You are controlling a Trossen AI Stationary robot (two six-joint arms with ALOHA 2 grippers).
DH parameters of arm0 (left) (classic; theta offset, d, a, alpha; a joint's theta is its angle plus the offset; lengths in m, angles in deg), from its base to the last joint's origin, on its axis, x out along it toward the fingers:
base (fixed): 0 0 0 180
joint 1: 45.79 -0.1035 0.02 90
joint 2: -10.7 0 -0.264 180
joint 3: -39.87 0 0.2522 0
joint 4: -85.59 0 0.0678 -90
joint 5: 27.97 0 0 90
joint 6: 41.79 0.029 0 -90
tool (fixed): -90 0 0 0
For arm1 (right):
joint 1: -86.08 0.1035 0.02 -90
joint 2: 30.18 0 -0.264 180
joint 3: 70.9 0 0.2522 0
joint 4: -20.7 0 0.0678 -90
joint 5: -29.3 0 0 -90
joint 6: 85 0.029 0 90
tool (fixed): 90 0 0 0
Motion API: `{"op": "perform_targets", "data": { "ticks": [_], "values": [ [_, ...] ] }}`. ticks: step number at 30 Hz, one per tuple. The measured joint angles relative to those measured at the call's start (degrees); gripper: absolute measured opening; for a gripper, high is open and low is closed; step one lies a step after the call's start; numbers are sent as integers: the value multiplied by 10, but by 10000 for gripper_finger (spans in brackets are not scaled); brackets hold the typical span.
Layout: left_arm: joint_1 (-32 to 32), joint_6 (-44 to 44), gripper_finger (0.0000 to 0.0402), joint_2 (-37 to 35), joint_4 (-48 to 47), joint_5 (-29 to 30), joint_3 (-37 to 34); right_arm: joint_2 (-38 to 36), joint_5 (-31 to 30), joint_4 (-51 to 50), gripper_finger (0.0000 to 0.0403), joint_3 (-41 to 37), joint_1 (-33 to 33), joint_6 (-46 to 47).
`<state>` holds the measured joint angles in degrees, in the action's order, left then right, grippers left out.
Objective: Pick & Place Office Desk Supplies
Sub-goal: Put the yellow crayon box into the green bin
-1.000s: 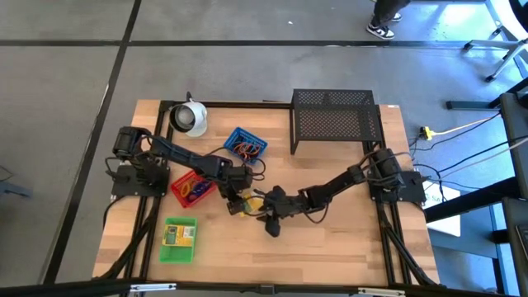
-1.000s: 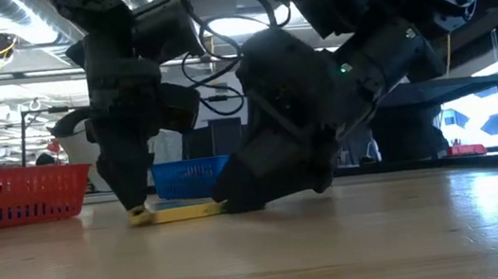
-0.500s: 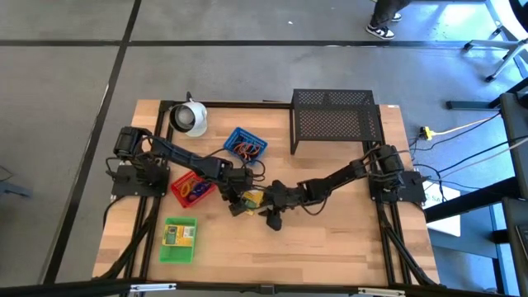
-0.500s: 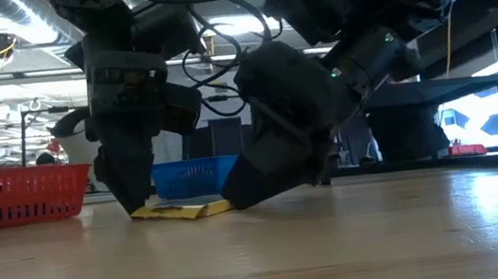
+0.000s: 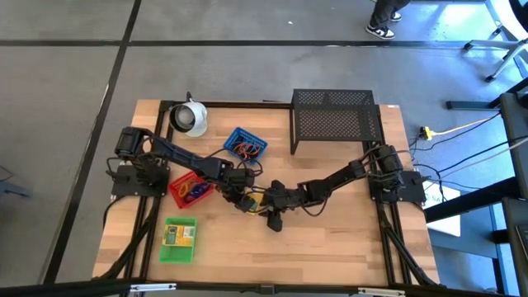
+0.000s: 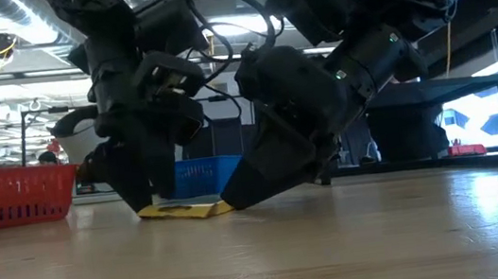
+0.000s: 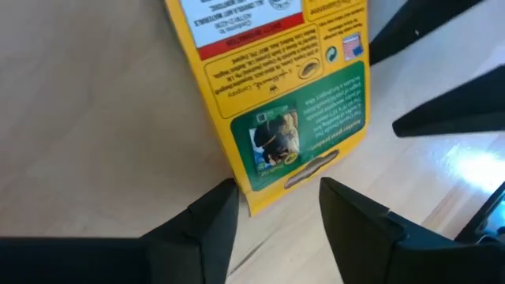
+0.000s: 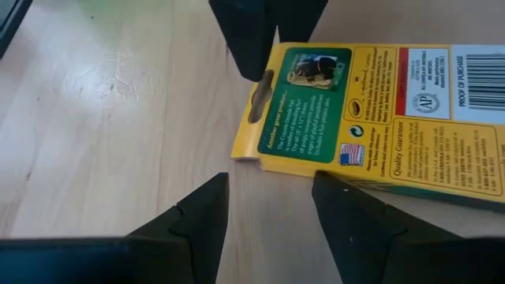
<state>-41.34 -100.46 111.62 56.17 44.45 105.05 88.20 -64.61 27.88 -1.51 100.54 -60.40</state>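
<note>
A flat yellow box with a green end [image 7: 276, 87] lies on the table's middle [image 5: 255, 198]. My left gripper [image 7: 276, 193] reaches in from the left and stands open at the box's green end, whose corner pokes between the fingers. My right gripper [image 8: 268, 185] comes from the right, also open, its tips just short of the box's long edge near that same end. The red tray [image 5: 191, 188] and the blue tray [image 5: 246, 144] hold coloured loops. In the green tray [image 5: 180, 239] lies a yellow-green box. My left gripper has one fingertip [image 8: 254, 67] against the box's green short end by the hang hole [image 8: 262, 87], coming slanting down from the table's left. The box lies flat on the table, not pinched. My right gripper's fingertips [image 8: 327, 185] stand at the box's long edge; whether they touch it, I cannot tell.
A white round object [image 5: 190, 118] sits at the far left of the table, and a black wire-mesh rack [image 5: 334, 120] stands at the far right. Bare wood lies along the near edge [image 5: 313, 247].
My left gripper has rolled about the line it points along while staying at the box's green end. The box has slid a little along the table toward my right gripper.
</note>
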Motion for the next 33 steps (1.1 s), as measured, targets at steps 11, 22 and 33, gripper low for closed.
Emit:
{"op": "perform_targets", "data": {
  "ticks": [11,22,33],
  "values": [
    [-10,-15,36,7,-22,-4,0,1,-9,5,194,-1,0,1],
    [-13,-15,2,-17,-52,-13,0,-32,29,-38,194,-1,-2,1],
    [-11,-3,1,-119,-71,-18,0,-95,-3,-226,194,-1,-1,-47]
  ]
}}
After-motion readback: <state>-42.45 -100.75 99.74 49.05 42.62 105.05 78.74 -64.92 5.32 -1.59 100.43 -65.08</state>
